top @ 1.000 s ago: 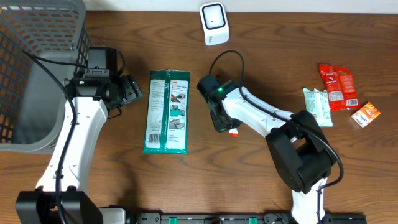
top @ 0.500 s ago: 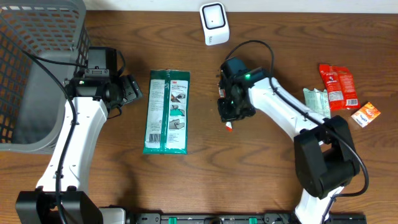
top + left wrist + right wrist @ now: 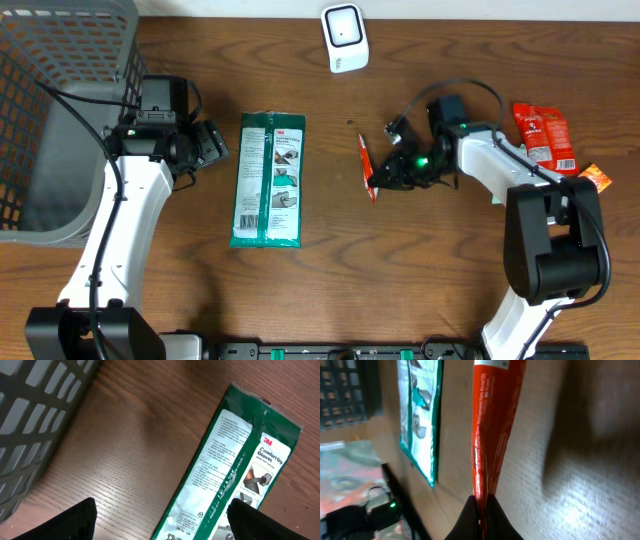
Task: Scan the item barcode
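Right end effector was pinched tight on the red packet. Left end effector sat wide open by the gloves pack.

Thin red packet held edge-on, well apart from the white scanner.

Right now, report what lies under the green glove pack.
The green glove pack lies flat on the wooden table; only wood shows around its edges. Anything directly beneath is covered by the pack itself.
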